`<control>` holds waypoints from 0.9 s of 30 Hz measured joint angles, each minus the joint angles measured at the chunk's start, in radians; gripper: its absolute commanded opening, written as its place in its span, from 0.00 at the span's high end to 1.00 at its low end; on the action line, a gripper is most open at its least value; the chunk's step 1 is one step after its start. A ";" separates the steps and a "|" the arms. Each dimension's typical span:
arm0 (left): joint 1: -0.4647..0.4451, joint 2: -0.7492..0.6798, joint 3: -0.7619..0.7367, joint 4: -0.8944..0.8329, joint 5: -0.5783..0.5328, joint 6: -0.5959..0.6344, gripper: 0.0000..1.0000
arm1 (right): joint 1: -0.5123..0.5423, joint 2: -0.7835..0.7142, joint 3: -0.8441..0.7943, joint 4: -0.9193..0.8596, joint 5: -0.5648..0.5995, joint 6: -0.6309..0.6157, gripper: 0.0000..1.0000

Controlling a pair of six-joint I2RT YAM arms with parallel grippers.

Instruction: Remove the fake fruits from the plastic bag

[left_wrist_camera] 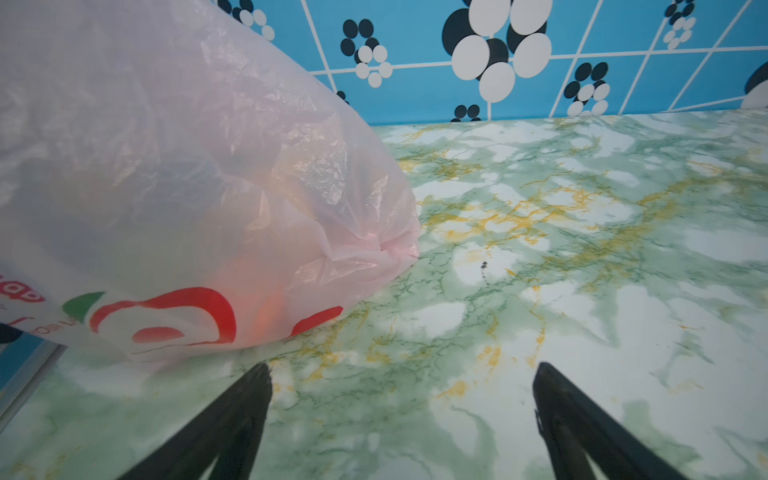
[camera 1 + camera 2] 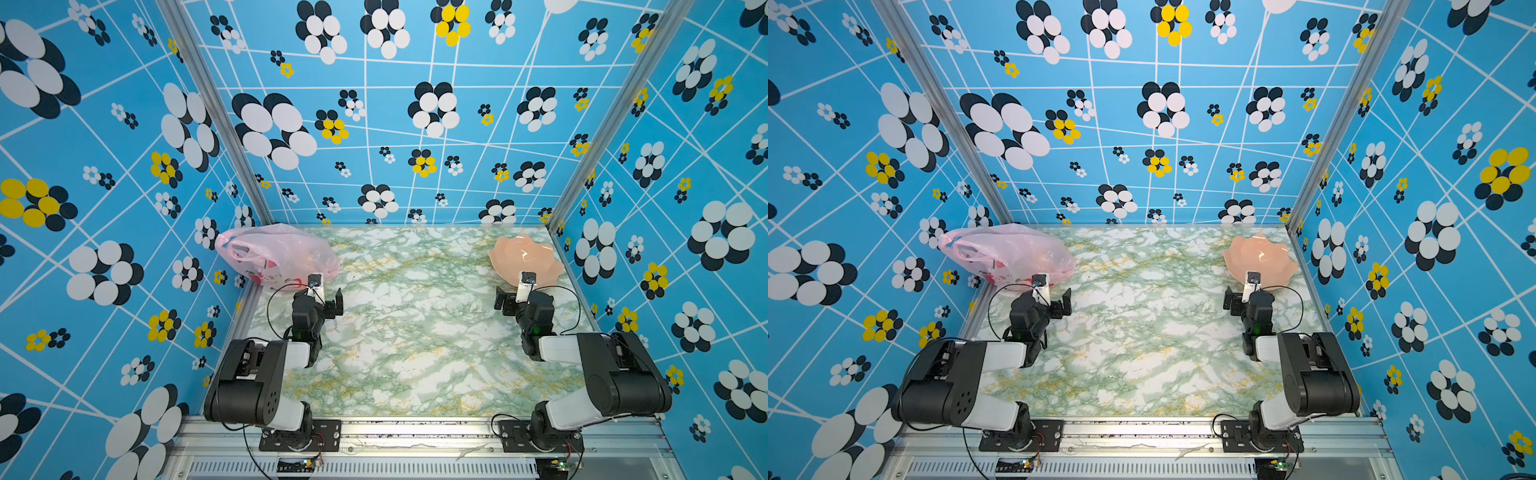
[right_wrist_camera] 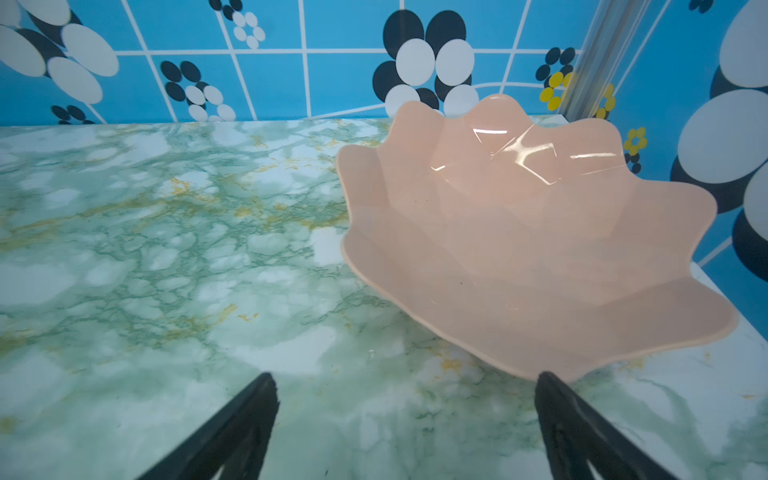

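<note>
The plastic bag looks light, limp, slippery; its loop handle suits pinching. The left gripper and right gripper gape empty.

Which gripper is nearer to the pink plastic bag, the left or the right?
Left. The left gripper is open close beside the plastic bag, holding nothing; the right gripper is far off, open at the peach dish.

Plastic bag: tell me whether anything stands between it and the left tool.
Nothing visible does. Only a strip of table lies between the open left tool and the plastic bag.
</note>
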 measured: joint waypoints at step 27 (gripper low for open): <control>0.018 -0.553 0.624 -1.364 -0.200 -0.546 0.01 | 0.019 -0.741 0.224 -0.963 -0.158 0.600 0.01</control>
